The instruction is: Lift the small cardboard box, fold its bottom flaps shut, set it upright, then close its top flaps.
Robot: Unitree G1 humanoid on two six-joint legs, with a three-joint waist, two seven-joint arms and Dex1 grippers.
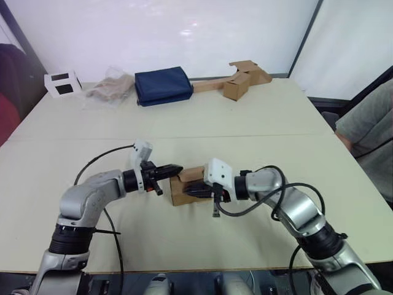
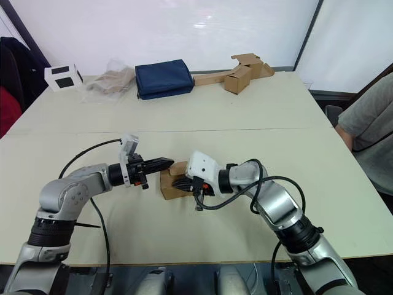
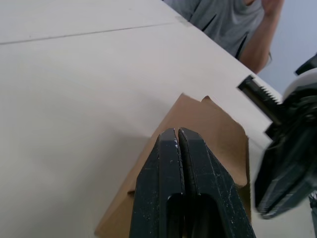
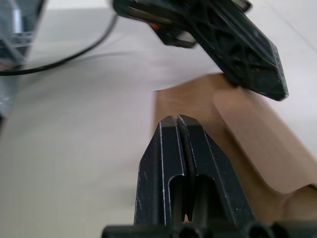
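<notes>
The small cardboard box is plain brown and sits on the table near its front middle, between my two arms. My left gripper is shut with nothing held, its tips above the box's upper left edge. My right gripper is shut and empty too, its fingertips over the top of the box. A rounded flap lies over the box beside the right fingers. Much of the box is hidden behind the right wrist.
Along the table's far edge lie a white box with black windows, a crumpled plastic bag, a folded navy cloth and a brown box joined to a long cardboard strip. A person sits at the right.
</notes>
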